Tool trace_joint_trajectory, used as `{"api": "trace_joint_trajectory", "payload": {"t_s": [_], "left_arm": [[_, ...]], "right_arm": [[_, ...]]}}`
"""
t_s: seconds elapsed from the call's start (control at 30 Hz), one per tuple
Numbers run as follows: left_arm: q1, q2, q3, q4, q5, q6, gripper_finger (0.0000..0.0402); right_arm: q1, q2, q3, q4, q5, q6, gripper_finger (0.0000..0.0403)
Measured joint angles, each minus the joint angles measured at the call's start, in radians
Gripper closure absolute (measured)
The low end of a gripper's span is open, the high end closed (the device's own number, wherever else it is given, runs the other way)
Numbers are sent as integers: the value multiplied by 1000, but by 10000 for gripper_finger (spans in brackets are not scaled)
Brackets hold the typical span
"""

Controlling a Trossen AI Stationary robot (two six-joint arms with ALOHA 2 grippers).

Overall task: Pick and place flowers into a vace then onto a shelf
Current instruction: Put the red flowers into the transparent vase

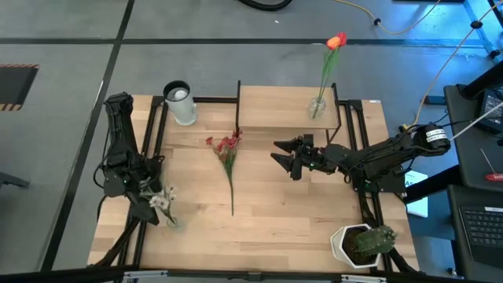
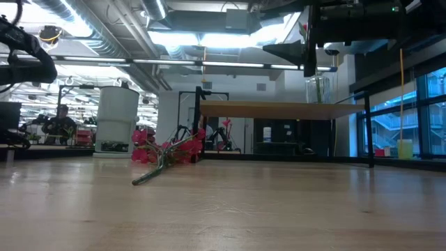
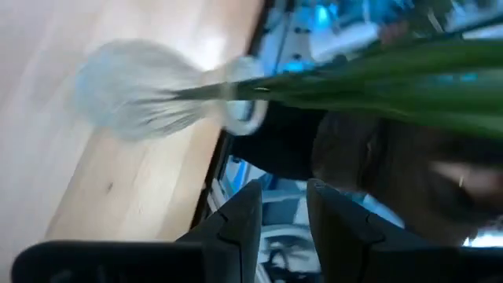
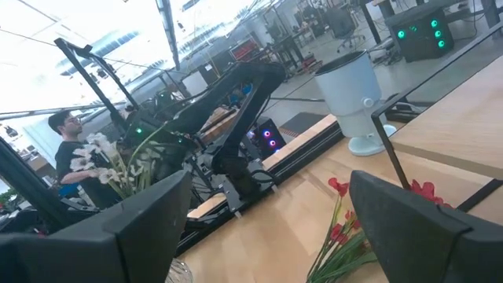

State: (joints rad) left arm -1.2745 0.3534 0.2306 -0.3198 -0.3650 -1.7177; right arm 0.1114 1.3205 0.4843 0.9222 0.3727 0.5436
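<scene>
Red sprig [image 2: 166, 155] lies nearest, midtable; right gripper [image 1: 284, 156], at three o'clock, gapes empty; left gripper [image 1: 154, 199] at eight, grip unclear, blurred.

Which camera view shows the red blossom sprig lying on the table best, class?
The high view: the whole red blossom sprig lies bare on the table, blossoms toward the shelf. The low view shows it edge-on, the right wrist view only partly, the left wrist view not at all.
</scene>
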Motion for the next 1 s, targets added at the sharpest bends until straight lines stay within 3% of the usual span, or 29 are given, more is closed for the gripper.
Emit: {"api": "trace_joint_trajectory", "payload": {"t_s": [0.27, 0.4, 0.67, 1.0], "left_arm": [[0, 0, 0, -210, -6, -491, 304], [15, 0, 0, -239, -47, -556, 304], [75, 1, 0, -307, -540, -418, 304], [165, 1, 1, -459, -972, -314, 304]], "right_arm": [[0, 0, 0, 0, 0, -25, 54], [0, 0, 0, 0, -1, -32, 54], [0, 0, 0, 0, -1, -56, 54], [0, 0, 0, 1, -1, -107, 54]]}}
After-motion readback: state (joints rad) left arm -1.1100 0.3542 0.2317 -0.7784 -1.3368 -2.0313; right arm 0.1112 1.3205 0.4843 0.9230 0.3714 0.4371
